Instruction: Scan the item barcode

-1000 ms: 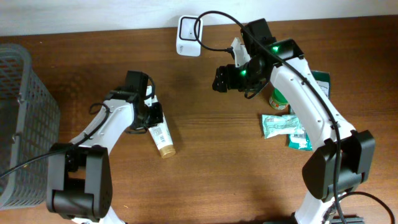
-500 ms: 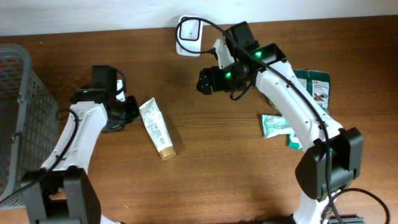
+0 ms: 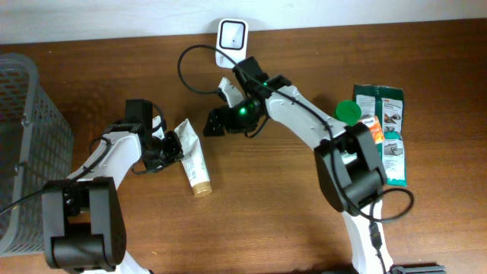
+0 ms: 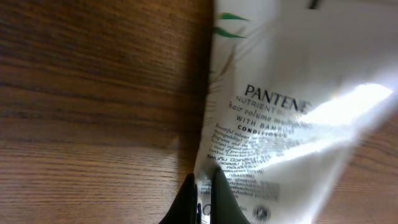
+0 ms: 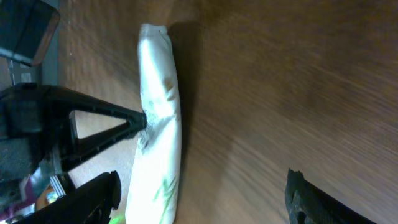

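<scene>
Across the overhead view a brown wooden table (image 3: 266, 221) is filling the frame, with a grey mesh basket (image 3: 30, 144) standing at its left edge. At the right, green packets (image 3: 389, 141) are lying in a column. Left of centre, the white Pantene tube (image 3: 194, 161) is lying flat, its tan cap pointing toward the bottom edge. At top centre a white scanner (image 3: 231, 35) is sitting. The left gripper (image 3: 171, 148), its fingers pressed together, is touching the tube's left edge. The right gripper (image 3: 215, 123), its fingers spread wide, is hovering just up and right of the tube, holding nothing.
</scene>
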Robot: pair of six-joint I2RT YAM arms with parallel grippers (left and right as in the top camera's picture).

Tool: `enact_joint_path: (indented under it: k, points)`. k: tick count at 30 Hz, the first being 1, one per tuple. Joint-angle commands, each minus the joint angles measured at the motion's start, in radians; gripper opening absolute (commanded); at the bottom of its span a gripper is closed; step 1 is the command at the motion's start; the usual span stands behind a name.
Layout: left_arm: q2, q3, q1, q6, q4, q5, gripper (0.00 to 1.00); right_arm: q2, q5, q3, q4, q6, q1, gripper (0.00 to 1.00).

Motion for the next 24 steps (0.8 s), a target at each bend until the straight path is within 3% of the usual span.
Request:
enact_joint_path:
  k: [1,6,12,17,20,24]
  points:
    - [0.043,-0.014,-0.002,-0.013,-0.002,0.003,0.0,0.049,-0.055,0.012,0.035,-0.011,0.036,0.81]
    - [0.043,-0.014,-0.002,-0.013,-0.003,0.002,0.0,0.055,-0.043,0.012,0.074,0.024,0.068,0.74]
    - [0.043,-0.014,0.02,-0.013,0.002,0.004,0.0,0.07,0.044,0.012,0.07,0.023,0.069,0.73]
    - [-0.005,0.057,0.097,0.161,0.076,0.315,0.0,0.07,0.045,0.012,0.062,0.022,0.039,0.73]
    - [-0.018,0.047,0.085,0.173,0.072,0.341,0.0,0.07,0.06,0.012,0.062,0.023,0.04,0.73]
    - [0.0,-0.005,0.072,0.172,0.075,0.253,0.0,0.088,0.059,0.012,0.063,0.023,0.046,0.73]
